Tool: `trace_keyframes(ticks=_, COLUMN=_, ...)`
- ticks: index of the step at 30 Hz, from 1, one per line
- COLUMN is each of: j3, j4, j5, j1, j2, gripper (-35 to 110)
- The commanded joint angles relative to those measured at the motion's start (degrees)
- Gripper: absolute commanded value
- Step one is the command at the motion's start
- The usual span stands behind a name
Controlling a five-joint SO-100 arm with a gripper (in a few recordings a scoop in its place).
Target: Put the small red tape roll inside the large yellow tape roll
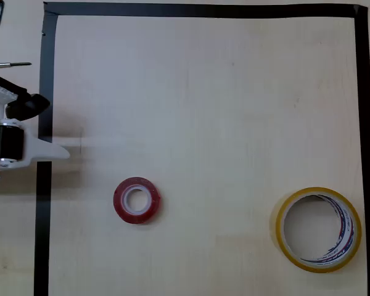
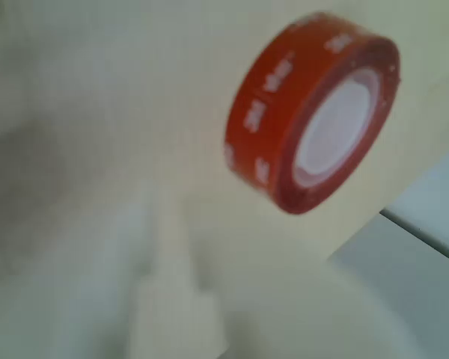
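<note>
Gripper (image 1: 55, 151) at the left edge of the overhead view holds nothing, its opening unclear, while the red tape roll (image 1: 136, 200) lies flat to its lower right, well apart from the yellow tape roll (image 1: 319, 229) on the worktop (image 1: 222, 111).

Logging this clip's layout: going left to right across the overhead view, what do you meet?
White robot arm with its gripper at the left edge → left strip of the black tape border → small glossy red tape roll → large yellowish translucent tape roll → right strip of the border, all on the pale wooden table.
</note>
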Motion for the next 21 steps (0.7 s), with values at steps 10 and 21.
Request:
trace_keyframes(ticks=10, j3=-9.0, j4=9.0, j5=-0.8, j1=-1.9, j2=0.5, gripper=0)
trace_keyframes(ticks=21, j3=-32.3, j4=-4.4, j5=-0.7, j1=1.6, j2=-46.3, gripper=0)
